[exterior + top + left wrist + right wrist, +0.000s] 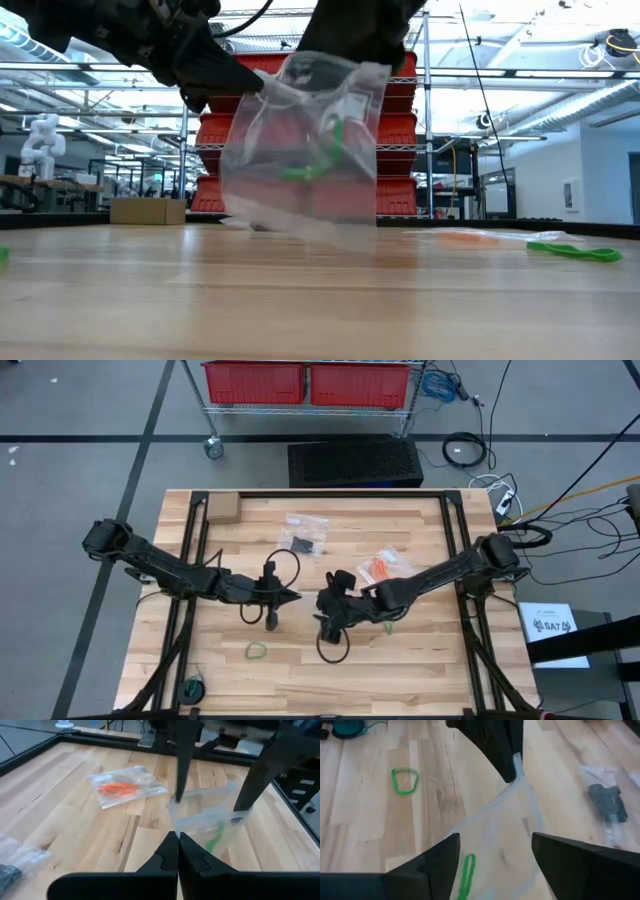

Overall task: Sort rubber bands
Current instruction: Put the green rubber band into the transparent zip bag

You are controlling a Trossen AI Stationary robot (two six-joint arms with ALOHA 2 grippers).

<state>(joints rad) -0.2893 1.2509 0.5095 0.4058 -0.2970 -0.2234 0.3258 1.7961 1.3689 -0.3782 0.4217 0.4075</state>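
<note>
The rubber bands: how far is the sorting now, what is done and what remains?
Done: a bag of orange items and a bag with a black item lie filled on the table. In hand: the shut left end effector pinches the clear bag, which holds a green band; the right end effector is open at the bag. Left: two loose green bands on the table.

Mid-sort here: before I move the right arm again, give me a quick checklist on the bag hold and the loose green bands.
1. Left end effector shut on the clear bag at its top edge: ok.
2. Right end effector open, astride the bag: ok.
3. Green band inside the bag: ok.
4. Bag lifted, only its lower edge near the table: ok.
5. Loose green band on the table, not bagged: not ok.
6. Bag mouth open wide enough for the next band: cannot tell.
</note>
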